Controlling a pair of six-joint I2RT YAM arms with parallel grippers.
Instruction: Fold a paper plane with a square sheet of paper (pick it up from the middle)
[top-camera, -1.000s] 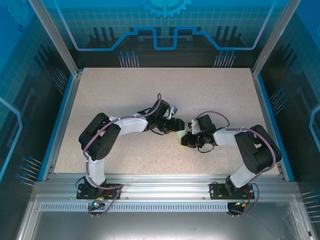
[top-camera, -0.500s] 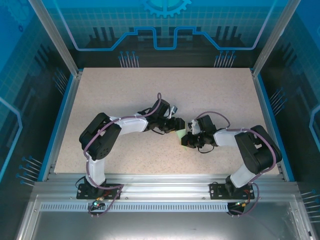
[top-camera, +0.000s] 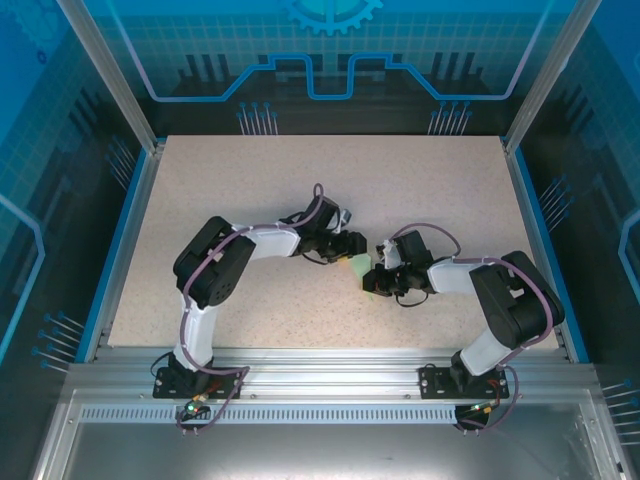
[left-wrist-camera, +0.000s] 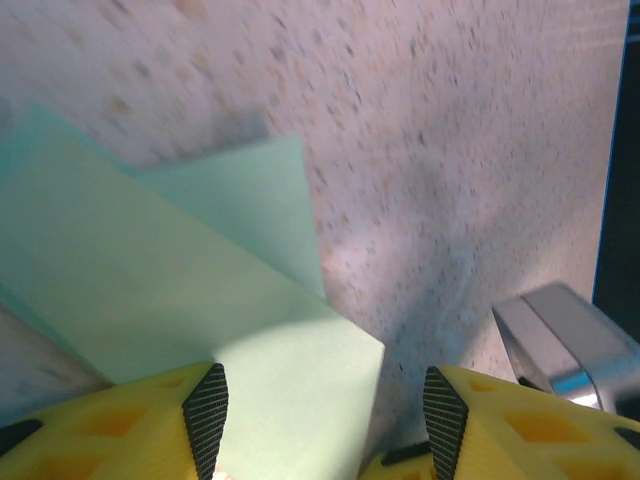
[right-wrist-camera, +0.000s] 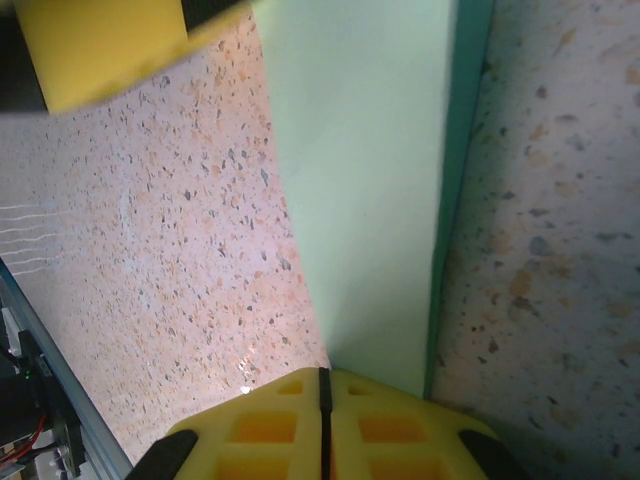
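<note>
Pinching together with no gap between its yellow pads, the right end effector (right-wrist-camera: 322, 400) grips one end of the sheet of paper (right-wrist-camera: 370, 180). The pale mint-green sheet runs straight away from that grip, with a darker green layer showing along its right edge.

The left end effector (left-wrist-camera: 320, 410) stands about half open. Its two yellow fingers (left-wrist-camera: 140, 420) are spread to either side, and a folded corner of the sheet lies in the gap between them. The pads are not closed on it. In the left wrist view the sheet shows several overlapping layers, one flap lying over another.

From above, the two end effectors meet tip to tip near the middle of the speckled desk (top-camera: 250, 180), with the sheet a small green patch between them. The left arm reaches in from the left, bent at the elbow, and the right arm reaches in from the right.
</note>
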